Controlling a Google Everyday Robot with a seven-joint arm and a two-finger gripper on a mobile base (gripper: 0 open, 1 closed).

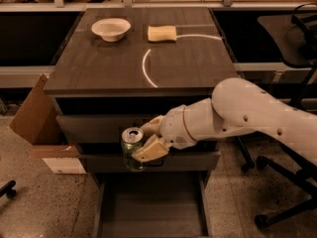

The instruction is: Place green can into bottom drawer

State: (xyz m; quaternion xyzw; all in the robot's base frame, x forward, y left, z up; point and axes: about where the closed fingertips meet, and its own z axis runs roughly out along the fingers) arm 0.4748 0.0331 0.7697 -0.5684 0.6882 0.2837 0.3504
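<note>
The green can (131, 148) is upright, silver top showing, held in front of the cabinet's middle drawer front. My gripper (146, 139) is shut on the green can from its right side, with one tan finger (150, 149) across its front. The white arm reaches in from the right. The bottom drawer (153, 207) is pulled open below the can, a wide grey tray with low sides and a bare floor. The can hangs above the drawer's back left part.
A white bowl (111, 29) and a yellow sponge (162, 33) lie at the back of the cabinet top (99, 68). A cardboard box (42, 120) stands left of the cabinet. An office chair base (282, 202) is at the right.
</note>
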